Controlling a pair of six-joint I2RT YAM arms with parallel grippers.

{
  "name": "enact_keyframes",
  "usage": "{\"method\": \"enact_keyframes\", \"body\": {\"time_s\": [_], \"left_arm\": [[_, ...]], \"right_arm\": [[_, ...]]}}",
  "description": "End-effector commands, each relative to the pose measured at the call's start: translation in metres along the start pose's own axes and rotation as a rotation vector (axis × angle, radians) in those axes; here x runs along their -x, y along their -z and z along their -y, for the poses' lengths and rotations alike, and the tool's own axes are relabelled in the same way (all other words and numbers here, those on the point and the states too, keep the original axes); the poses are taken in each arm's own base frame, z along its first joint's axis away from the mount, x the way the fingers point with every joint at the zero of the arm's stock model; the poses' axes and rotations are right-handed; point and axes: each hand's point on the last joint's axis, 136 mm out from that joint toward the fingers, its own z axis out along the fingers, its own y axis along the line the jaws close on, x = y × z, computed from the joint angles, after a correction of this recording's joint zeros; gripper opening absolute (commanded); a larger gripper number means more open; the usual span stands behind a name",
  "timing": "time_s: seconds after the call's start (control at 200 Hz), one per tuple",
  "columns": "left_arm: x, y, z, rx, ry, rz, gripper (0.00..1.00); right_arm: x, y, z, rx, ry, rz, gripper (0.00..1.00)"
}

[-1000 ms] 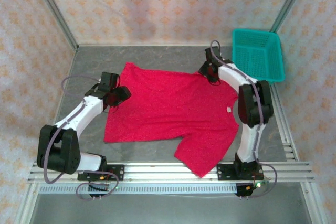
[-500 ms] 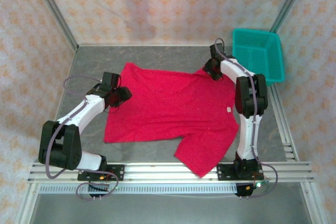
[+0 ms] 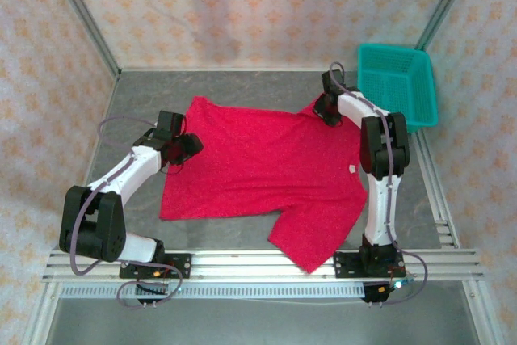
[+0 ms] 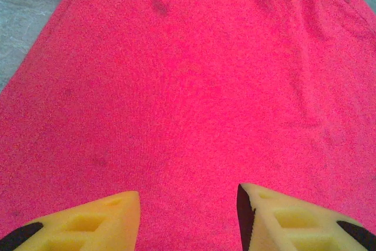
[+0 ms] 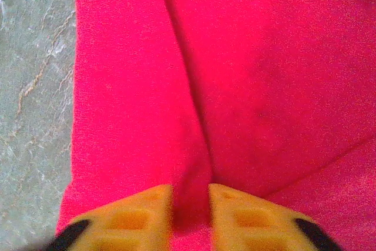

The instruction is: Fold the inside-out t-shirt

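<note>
- Inside-out t-shirt (image 3: pixel 258 169) lies flat on the table (image 3: pixel 137 103) in the top view. Its long axis runs left to right, with the neck end and white tag (image 3: pixel 353 169) to the right. It has not shifted, while the right arm has straightened.
- Left wrist: the left gripper (image 4: pixel 188 195) stands wide above red cloth.
- Right wrist: the right gripper (image 5: pixel 190 189) has narrowed, closing over a ridge of cloth near the shirt's edge.

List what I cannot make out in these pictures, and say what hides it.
The white tag on the t-shirt: top view, too small to read.
The far shirt corner: top view, covered by the right gripper.
The left gripper: left wrist view, the lower edge cuts its fingers.
The cloth fold between the right fingers: right wrist view, the lower edge cuts it off.
</note>
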Motion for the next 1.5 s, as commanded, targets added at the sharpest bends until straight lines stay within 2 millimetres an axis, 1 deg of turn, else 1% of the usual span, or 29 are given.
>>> {"method": "enact_keyframes", "body": {"time_s": [0.0, 0.05, 0.1, 0.185, 0.25, 0.36, 0.475, 0.515, 0.585, 0.635, 0.64, 0.686, 0.706, 0.746, 0.776, 0.836, 0.871, 0.876, 0.901, 0.906, 0.981, 1.001, 1.081, 1.186, 1.226, 1.301, 1.371, 1.446, 1.491], "left_arm": [[0.004, 0.002, 0.002, -0.011, -0.011, 0.012, 0.48], [0.004, 0.002, 0.002, -0.011, -0.011, 0.012, 0.48], [0.004, 0.002, 0.002, -0.012, -0.011, 0.013, 0.48], [0.004, 0.001, 0.002, -0.010, -0.011, 0.014, 0.48], [0.003, 0.000, 0.002, -0.010, -0.011, 0.010, 0.48], [0.002, -0.003, 0.002, -0.013, -0.012, 0.004, 0.48], [0.001, -0.004, 0.000, -0.008, -0.017, -0.001, 0.48], [0.000, -0.005, -0.001, -0.004, -0.019, -0.002, 0.48], [0.000, -0.004, -0.002, -0.003, -0.017, 0.004, 0.48], [0.000, -0.002, -0.002, -0.002, -0.018, 0.007, 0.48], [0.000, -0.002, -0.002, -0.003, -0.018, 0.007, 0.48], [0.000, 0.001, -0.003, -0.001, -0.017, 0.012, 0.48], [0.001, 0.003, -0.003, -0.004, -0.016, 0.017, 0.48], [0.002, 0.008, -0.002, -0.008, -0.017, 0.028, 0.48], [0.003, 0.011, -0.001, -0.012, -0.018, 0.034, 0.48], [0.004, 0.015, 0.000, -0.016, -0.018, 0.040, 0.48], [0.004, 0.017, 0.001, -0.018, -0.018, 0.040, 0.48], [0.004, 0.018, 0.001, -0.019, -0.018, 0.041, 0.48], [0.004, 0.019, 0.001, -0.021, -0.016, 0.041, 0.48], [0.004, 0.019, 0.001, -0.021, -0.016, 0.041, 0.48], [0.004, 0.019, 0.003, -0.035, -0.001, 0.040, 0.49], [0.004, 0.018, 0.004, -0.039, 0.006, 0.042, 0.49], [0.004, 0.012, 0.007, -0.058, 0.027, 0.038, 0.49], [0.002, -0.005, 0.008, -0.061, 0.044, 0.009, 0.49], [0.002, -0.013, 0.009, -0.056, 0.046, -0.003, 0.49], [0.007, -0.029, 0.008, -0.032, 0.050, -0.011, 0.49], [0.016, -0.046, 0.006, -0.004, 0.061, -0.015, 0.49], [0.025, -0.067, 0.002, 0.023, 0.080, -0.025, 0.49], [0.031, -0.080, -0.001, 0.040, 0.095, -0.035, 0.49]], "right_arm": [[0.004, 0.001, 0.000, -0.019, -0.006, 0.008, 0.11], [0.006, 0.003, -0.002, -0.018, -0.003, 0.009, 0.07], [0.008, 0.006, -0.006, -0.011, 0.001, 0.012, 0.00], [0.018, 0.013, -0.019, 0.025, 0.005, 0.035, 0.00], [0.032, 0.019, -0.036, 0.073, 0.020, 0.069, 0.00], [0.054, 0.016, -0.083, 0.231, 0.066, 0.108, 0.00], [0.069, 0.001, -0.138, 0.445, 0.119, 0.108, 0.00], [0.075, 0.000, -0.158, 0.524, 0.128, 0.107, 0.00], [0.082, 0.000, -0.184, 0.646, 0.111, 0.077, 0.32], [0.088, 0.005, -0.194, 0.690, 0.084, 0.049, 0.44], [0.087, 0.003, -0.193, 0.688, 0.081, 0.041, 0.45], [0.089, 0.011, -0.198, 0.702, 0.074, 0.018, 0.54], [0.087, 0.014, -0.196, 0.692, 0.074, 0.003, 0.59], [0.082, 0.022, -0.194, 0.669, 0.092, -0.018, 0.62], [0.078, 0.029, -0.189, 0.637, 0.099, -0.027, 0.62], [0.069, 0.036, -0.170, 0.549, 0.102, -0.042, 0.63], [0.064, 0.046, -0.161, 0.513, 0.103, -0.040, 0.63], [0.061, 0.043, -0.157, 0.500, 0.100, -0.047, 0.63], [0.056, 0.049, -0.147, 0.468, 0.099, -0.044, 0.63], [0.054, 0.046, -0.144, 0.458, 0.099, -0.047, 0.62], [0.037, 0.066, -0.115, 0.387, 0.093, -0.023, 0.62], [0.029, 0.066, -0.103, 0.359, 0.087, -0.030, 0.62], [0.001, 0.073, -0.069, 0.288, 0.089, -0.052, 0.62], [-0.041, 0.066, -0.022, 0.194, 0.083, -0.117, 0.62], [-0.051, 0.062, -0.007, 0.160, 0.084, -0.124, 0.62], [-0.062, 0.052, 0.018, 0.093, 0.083, -0.124, 0.62], [-0.066, 0.039, 0.030, 0.051, 0.085, -0.138, 0.62], [-0.065, 0.022, 0.036, 0.009, 0.089, -0.154, 0.63], [-0.063, 0.013, 0.035, -0.003, 0.097, -0.163, 0.63]]}}
